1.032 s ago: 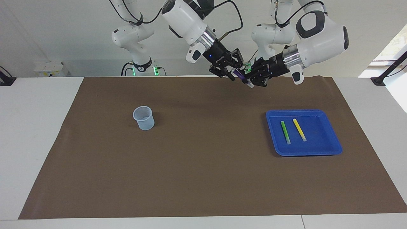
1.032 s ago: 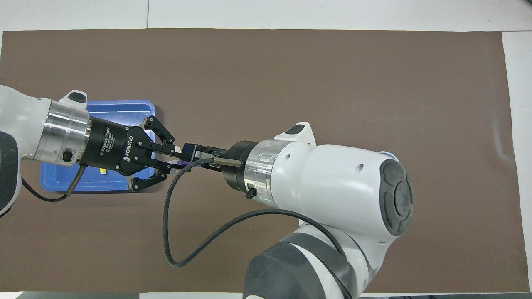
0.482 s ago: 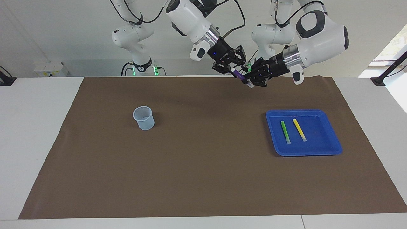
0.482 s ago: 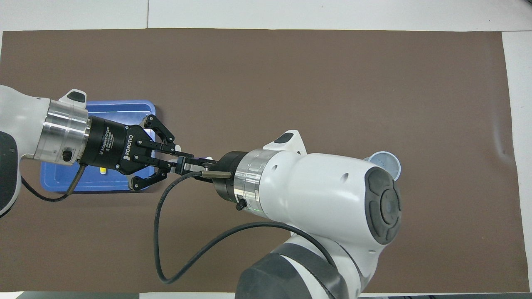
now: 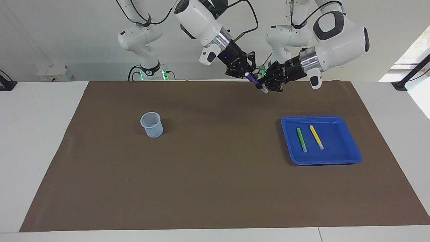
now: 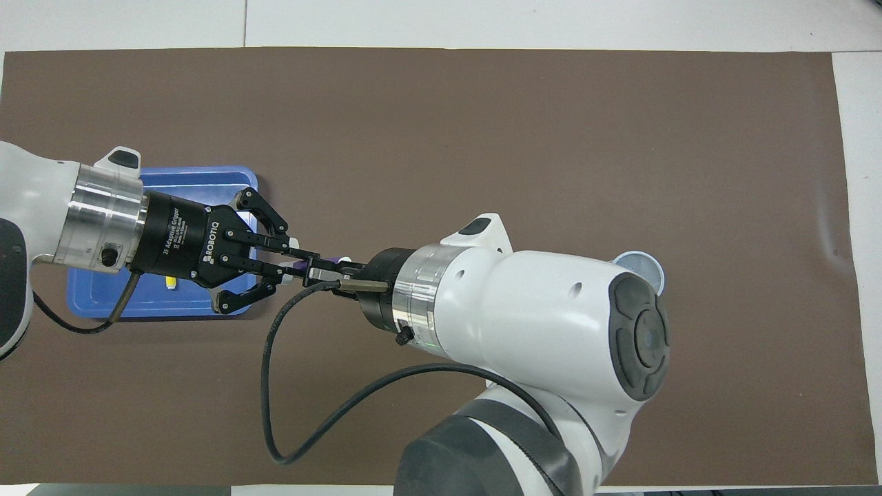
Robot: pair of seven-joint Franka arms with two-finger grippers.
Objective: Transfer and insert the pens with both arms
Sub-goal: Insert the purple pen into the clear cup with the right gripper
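A purple pen (image 5: 252, 80) hangs slanted in the air over the robots' edge of the brown mat, pale cap end lowest. My left gripper (image 5: 263, 85) is shut on its lower part. My right gripper (image 5: 247, 73) is shut on its upper end, so both hold it. In the overhead view the left gripper (image 6: 298, 256) and right gripper (image 6: 329, 270) meet tip to tip and hide most of the pen. A green pen (image 5: 301, 139) and a yellow pen (image 5: 316, 137) lie side by side in the blue tray (image 5: 349, 155).
A translucent cup (image 5: 152, 125) stands on the mat toward the right arm's end; the right arm half covers the cup (image 6: 646, 264) from above. The blue tray (image 6: 200, 178) sits toward the left arm's end. The lower parts of my two white arms (image 5: 144, 43) stand at the back.
The right gripper has closed onto the purple pen's upper end after drawing in toward the left gripper. The left gripper has kept its grip and barely moved.
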